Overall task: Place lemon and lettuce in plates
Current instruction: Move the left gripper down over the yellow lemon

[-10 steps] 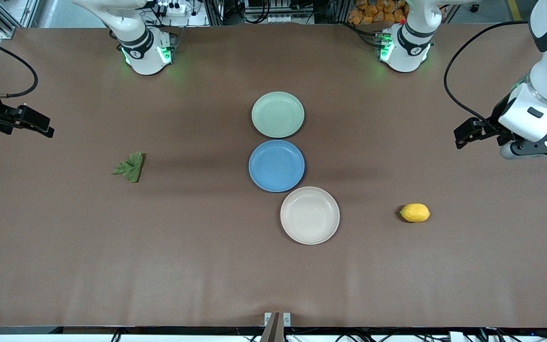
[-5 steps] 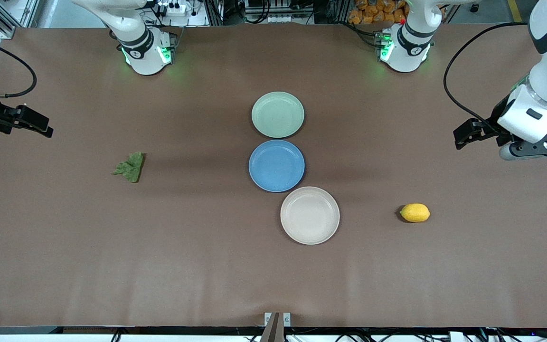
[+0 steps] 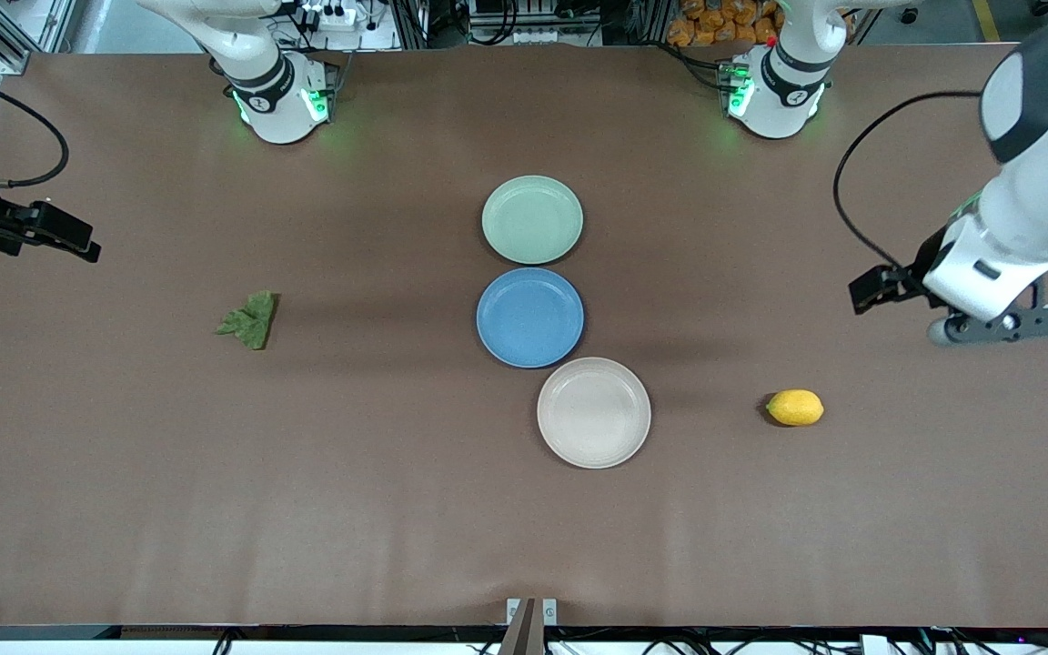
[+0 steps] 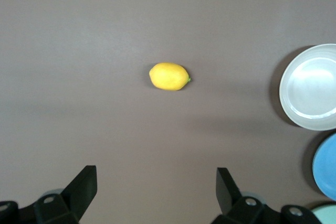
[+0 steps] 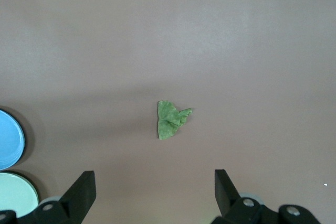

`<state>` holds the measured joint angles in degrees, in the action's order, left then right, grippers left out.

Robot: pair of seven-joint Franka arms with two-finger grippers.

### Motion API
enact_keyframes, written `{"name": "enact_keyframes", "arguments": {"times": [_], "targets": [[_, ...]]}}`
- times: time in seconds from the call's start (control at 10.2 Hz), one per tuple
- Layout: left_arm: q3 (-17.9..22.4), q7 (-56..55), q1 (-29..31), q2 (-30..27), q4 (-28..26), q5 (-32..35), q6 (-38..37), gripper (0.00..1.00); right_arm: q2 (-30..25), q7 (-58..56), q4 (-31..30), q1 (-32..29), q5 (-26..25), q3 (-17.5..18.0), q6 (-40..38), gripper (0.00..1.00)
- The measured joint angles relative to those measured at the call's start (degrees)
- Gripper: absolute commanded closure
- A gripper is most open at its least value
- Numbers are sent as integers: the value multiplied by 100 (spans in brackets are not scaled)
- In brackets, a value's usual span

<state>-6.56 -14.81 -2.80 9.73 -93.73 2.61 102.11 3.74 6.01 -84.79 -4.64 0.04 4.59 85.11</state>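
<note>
The yellow lemon [image 3: 795, 407] lies on the brown table toward the left arm's end; it also shows in the left wrist view [image 4: 169, 76]. The green lettuce [image 3: 251, 319] lies toward the right arm's end and shows in the right wrist view [image 5: 169, 119]. The mint plate [image 3: 532, 219] and the beige plate [image 3: 593, 412] sit mid-table, both empty. My left gripper [image 3: 873, 291] [image 4: 156, 192] hangs open and empty above the table, short of the lemon. My right gripper [image 3: 69, 241] [image 5: 155, 192] hangs open and empty above the table's end, short of the lettuce.
A blue plate [image 3: 530, 317] sits between the mint and beige plates, touching or nearly touching both. The two arm bases stand along the table edge farthest from the front camera. A small bracket [image 3: 531, 611] sits at the table's nearest edge.
My left arm has swung down and inward, bringing its gripper closer to the lemon. My right gripper has barely moved. The lemon, lettuce and plates have stayed put.
</note>
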Motion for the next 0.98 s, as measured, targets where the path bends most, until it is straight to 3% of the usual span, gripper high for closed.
{"name": "enact_keyframes", "arguments": {"times": [0.68,0.98], "targets": [[38,-616,98,1171,7,0,1140,0,1,-40,-11,-27,0,0,-2,0],[39,-1898,105,1573,14,40,1634,0,1,-54,-14,-33,0,1,-2,0]]}}
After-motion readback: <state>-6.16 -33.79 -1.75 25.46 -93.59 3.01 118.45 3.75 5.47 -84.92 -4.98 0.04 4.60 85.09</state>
